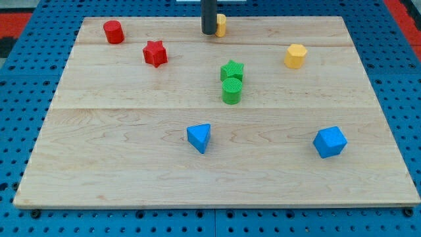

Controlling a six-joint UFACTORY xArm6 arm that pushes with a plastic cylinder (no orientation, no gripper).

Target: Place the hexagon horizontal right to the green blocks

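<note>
Top centre: my tip (208,31) touches a yellow block (221,25). The yellow hexagon (295,56) lies upper right, well apart from the green star (231,70) and green cylinder (231,91), which touch each other; no other hand shows.

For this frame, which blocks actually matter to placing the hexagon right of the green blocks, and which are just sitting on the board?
Part of the job:
yellow hexagon
green star
green cylinder, touching the star on its lower side
my tip, near the view's top, far from the hexagon

Just lying about:
yellow block beside my tip, shape unclear
red cylinder
red star
blue triangle
blue cube
</note>
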